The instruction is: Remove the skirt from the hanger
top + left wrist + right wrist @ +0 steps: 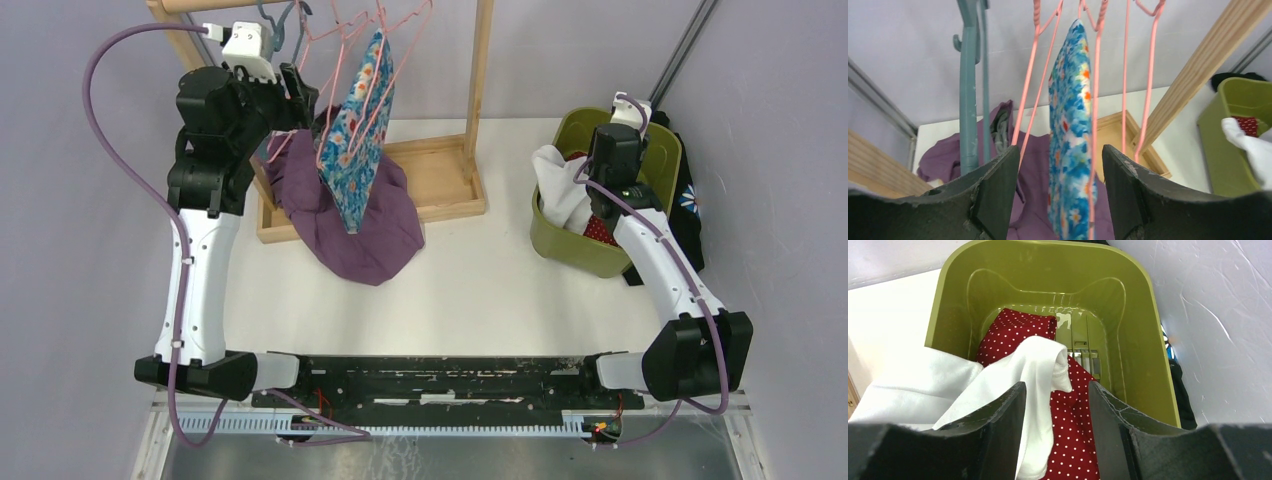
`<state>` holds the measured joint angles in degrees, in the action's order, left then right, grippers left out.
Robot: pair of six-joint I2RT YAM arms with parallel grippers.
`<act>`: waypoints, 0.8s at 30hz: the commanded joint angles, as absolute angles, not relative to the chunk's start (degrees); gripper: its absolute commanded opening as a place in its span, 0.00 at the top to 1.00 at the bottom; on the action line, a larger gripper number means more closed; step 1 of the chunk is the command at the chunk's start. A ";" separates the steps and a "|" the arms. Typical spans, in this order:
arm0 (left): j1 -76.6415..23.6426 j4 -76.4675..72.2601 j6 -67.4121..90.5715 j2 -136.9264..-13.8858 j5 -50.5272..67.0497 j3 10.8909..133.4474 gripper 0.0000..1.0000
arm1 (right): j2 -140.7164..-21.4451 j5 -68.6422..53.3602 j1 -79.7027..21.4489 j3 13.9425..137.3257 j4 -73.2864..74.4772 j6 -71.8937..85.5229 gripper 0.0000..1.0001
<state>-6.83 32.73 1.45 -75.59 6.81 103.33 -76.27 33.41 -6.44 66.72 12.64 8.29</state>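
**Left arm lined up on the hanging skirt, nothing gripped**

The floral skirt (pixel 355 140) hangs from a pink wire hanger (pixel 1148 75) on the wooden rack (pixel 480 80), its hem drooping over a purple garment (pixel 370 240) heaped on the rack's base. The step in hand looks like the approach: the skirt is on its hanger and not yet taken.

The left gripper (pixel 1060 150) is raised beside the hangers with its jaws spread wide. In its wrist view the skirt shows in the gap between them, but neither finger touches it. A teal hanger (pixel 968 100) stands just to one side.

Next, the jaws likely need to advance onto the fabric, close, then draw it down off the wire without snagging neighbouring hangers.

The right gripper (pixel 1057 390) hovers over the green basket (pixel 1143 340), its jaws apart above a white cloth (pixel 913 380) and a red polka-dot cloth (pixel 1073 440), apparently pinching neither.
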 commanded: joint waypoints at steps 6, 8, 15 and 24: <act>-8.24 36.14 4.99 -81.18 12.75 112.55 0.34 | -75.03 33.75 -6.50 67.06 11.06 8.79 0.45; -8.84 36.18 4.77 -82.39 12.83 113.82 0.34 | -75.05 33.93 -6.50 67.14 10.95 8.62 0.45; -12.03 38.31 3.08 -88.18 11.13 120.44 0.34 | -75.50 33.96 -6.50 67.46 10.74 8.55 0.45; -12.98 38.73 -0.83 -95.17 5.55 122.63 0.32 | -76.01 34.55 -6.54 67.67 10.38 7.67 0.45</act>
